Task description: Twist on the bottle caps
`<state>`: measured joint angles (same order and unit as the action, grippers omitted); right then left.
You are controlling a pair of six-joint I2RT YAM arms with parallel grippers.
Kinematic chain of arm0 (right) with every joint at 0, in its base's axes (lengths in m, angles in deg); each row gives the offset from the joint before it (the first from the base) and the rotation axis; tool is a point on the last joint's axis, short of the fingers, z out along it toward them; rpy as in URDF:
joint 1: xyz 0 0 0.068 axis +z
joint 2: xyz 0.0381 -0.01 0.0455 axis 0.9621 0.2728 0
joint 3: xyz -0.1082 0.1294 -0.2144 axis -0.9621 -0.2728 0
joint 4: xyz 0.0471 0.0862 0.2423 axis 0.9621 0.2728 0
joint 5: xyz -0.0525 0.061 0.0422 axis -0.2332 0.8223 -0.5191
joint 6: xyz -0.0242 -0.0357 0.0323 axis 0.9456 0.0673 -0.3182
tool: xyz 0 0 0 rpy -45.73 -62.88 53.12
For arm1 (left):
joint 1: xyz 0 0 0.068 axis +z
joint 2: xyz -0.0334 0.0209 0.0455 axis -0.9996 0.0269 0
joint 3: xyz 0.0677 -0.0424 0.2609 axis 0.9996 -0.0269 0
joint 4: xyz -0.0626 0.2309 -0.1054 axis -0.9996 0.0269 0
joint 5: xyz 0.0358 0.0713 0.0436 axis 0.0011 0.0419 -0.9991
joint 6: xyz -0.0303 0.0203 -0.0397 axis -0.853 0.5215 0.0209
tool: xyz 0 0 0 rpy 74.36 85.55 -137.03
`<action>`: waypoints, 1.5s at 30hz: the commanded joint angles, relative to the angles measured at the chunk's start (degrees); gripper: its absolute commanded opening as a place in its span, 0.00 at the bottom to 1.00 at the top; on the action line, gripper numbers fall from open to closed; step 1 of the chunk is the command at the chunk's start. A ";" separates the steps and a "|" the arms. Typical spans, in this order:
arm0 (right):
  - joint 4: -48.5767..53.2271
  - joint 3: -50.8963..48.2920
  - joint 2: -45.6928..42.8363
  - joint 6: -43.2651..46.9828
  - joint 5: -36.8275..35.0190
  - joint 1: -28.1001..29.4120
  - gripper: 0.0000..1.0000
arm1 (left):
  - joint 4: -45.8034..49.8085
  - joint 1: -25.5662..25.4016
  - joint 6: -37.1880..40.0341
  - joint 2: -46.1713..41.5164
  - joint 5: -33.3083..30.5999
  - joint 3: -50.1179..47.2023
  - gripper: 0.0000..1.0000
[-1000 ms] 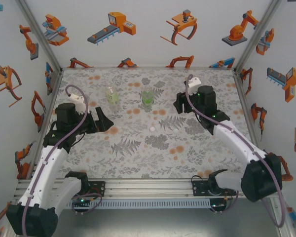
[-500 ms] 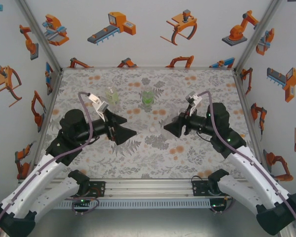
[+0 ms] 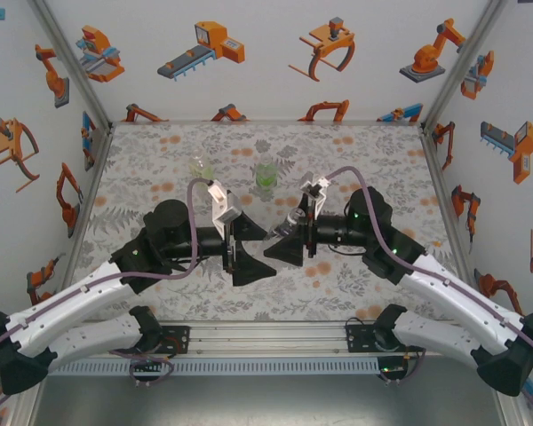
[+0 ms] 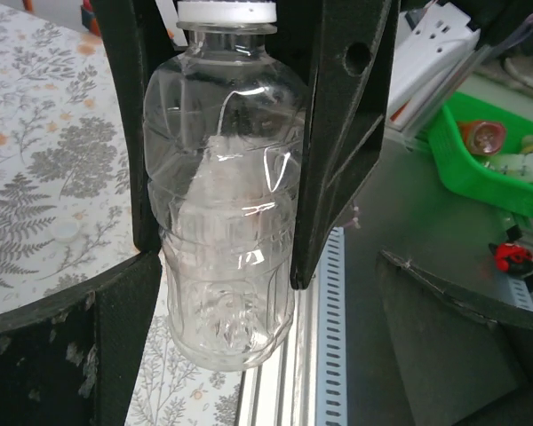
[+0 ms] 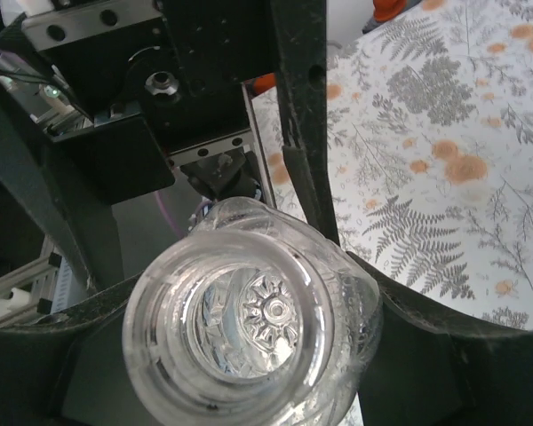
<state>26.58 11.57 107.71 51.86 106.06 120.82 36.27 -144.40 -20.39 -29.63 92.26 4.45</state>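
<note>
Above the middle of the worktop, the right claw is clamped on the clear bottle, which has no cap on top; the left claw gapes wide, one finger each side of it; the green bottle and the yellowish bottle stand behind; a loose cap lies on the worktop nearby.

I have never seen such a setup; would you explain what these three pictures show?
These are two robot arms bolted to a flower-patterned table, each ending in a two-finger gripper. One picture looks down from above; the other two come from cameras on the left and right wrists. At the back stand a clear plastic yellowish-liquid bottle and a similar green-liquid bottle. The right gripper grips a clear colourless plastic bottle without a screw cap; the left gripper faces it, open.
</note>
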 commanded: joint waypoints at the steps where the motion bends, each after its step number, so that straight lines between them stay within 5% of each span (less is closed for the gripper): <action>1: -4.23 4.34 1.37 -0.63 1.76 2.44 0.34 | -4.69 -2.14 1.93 1.51 3.38 1.82 0.95; 6: -4.63 5.52 1.39 -1.64 -0.51 3.24 0.34 | -6.81 -2.85 2.24 1.13 3.32 1.29 0.81; 14: -6.53 6.13 0.47 -3.81 -1.56 3.43 0.32 | -4.19 -2.85 4.85 -1.89 0.47 0.78 0.93; 45: -13.06 9.50 4.86 -10.30 4.45 7.46 0.26 | 5.31 -2.81 9.09 -12.76 -15.11 -2.68 0.98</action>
<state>17.58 18.28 112.67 43.40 106.71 127.36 39.97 -147.27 -13.31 -41.63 80.16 2.70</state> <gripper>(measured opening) 0.598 0.983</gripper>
